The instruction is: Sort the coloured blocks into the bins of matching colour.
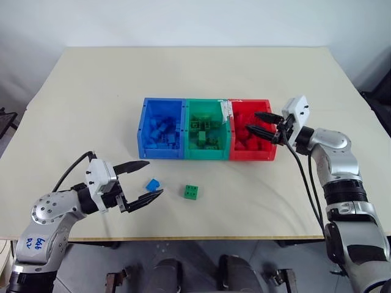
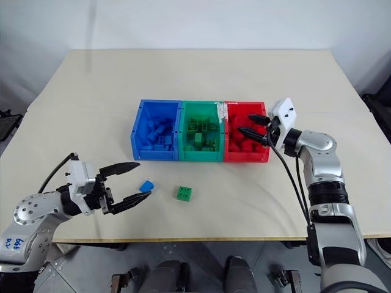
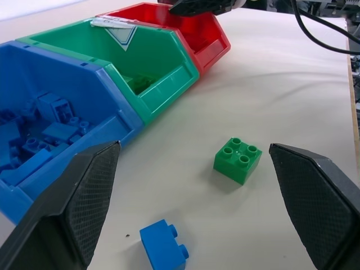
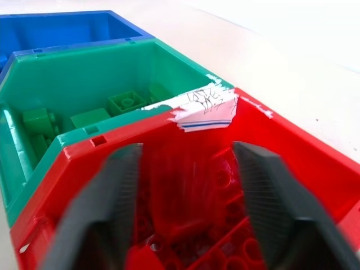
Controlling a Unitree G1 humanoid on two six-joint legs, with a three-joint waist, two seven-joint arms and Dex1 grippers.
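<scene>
Bins: three tubs are being shown side by side, touching, mid-table; blue bin (image 1: 162, 129) at 9 o'clock of the row, green bin (image 1: 207, 129) in the middle, red bin (image 1: 250, 130) at 3 o'clock. The row's long axis is running 9 to 3 o'clock; each is holding bricks of its own colour.
Label: a torn white label (image 4: 203, 105) is being seen on the rim shared by the green and red bins.
Blue block (image 1: 153, 184): lying loose on the table (image 1: 91, 91), at 6 o'clock of the blue bin, tipped so its studs are pointing sideways.
Green block (image 1: 191, 191): sitting flat, studs up, just at 3 o'clock of the blue block, apart from it.
Left gripper (image 1: 144, 180): being held level near the table's front edge, fingers spread wide with nothing between them; the blue block is lying just at 3 o'clock of its tips, the green block farther along.
Right gripper (image 1: 257, 122): being held over the red bin, pointing toward 9 o'clock, fingers parted, nothing gripped.
</scene>
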